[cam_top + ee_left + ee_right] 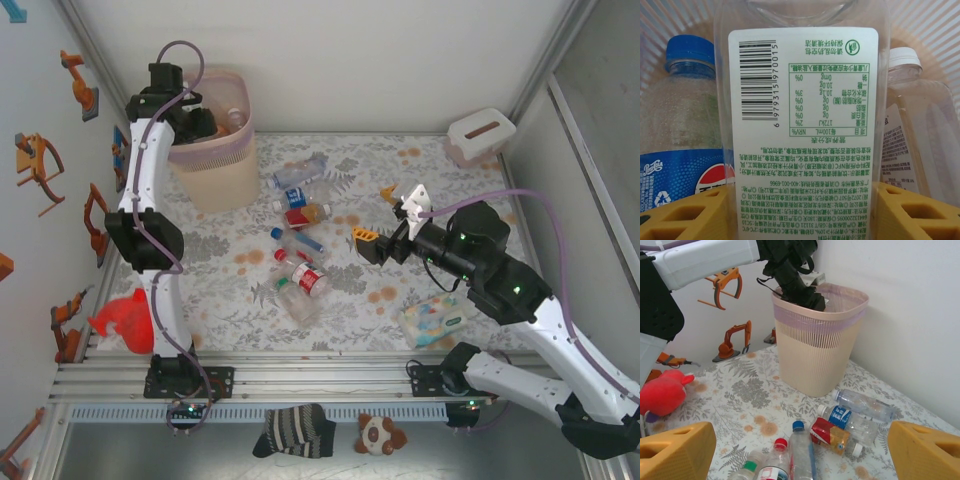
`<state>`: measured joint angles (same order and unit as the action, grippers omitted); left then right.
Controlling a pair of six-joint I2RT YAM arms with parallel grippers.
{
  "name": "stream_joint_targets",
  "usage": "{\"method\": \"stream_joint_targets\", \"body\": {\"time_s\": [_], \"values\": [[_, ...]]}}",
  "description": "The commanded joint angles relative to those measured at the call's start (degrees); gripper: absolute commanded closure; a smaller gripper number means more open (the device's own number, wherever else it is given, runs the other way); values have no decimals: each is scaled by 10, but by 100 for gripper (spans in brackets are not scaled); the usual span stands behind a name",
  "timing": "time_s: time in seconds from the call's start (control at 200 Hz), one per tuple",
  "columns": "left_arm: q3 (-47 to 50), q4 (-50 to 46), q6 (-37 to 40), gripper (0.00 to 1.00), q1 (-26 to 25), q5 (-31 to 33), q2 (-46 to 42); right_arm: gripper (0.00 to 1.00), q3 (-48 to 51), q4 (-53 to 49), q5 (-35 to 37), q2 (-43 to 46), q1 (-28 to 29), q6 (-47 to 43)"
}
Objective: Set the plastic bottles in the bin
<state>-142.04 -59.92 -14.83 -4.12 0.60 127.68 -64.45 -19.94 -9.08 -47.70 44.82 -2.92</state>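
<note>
Left gripper [805,202] reaching inside bin [218,185], clamping clear white-labelled bottle [805,100] between yellow fingers [685,215]. Right gripper [378,215] hovering, jaws spread wide, grasping nothing. Other bottles [310,281] lying on floral cloth [425,170].

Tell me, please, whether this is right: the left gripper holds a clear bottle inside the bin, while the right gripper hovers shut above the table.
Not quite: the right gripper is open, its yellow fingers wide apart in the right wrist view. The left gripper does hold a clear bottle inside the bin.
</note>
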Motion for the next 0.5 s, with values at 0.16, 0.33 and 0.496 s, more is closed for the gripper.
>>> {"method": "stream_joint_targets", "body": {"time_s": [0.16,0.33,0.496], "values": [[-18,-91,-9,35,14,-22,72,12,3,10,8,6,2,-2],[-19,-107,-5,33,21,-50,93,12,1,10,9,4,2,-3],[-18,-118,0,27,26,-53,103,12,-4,13,2,-1,2,-1]]}}
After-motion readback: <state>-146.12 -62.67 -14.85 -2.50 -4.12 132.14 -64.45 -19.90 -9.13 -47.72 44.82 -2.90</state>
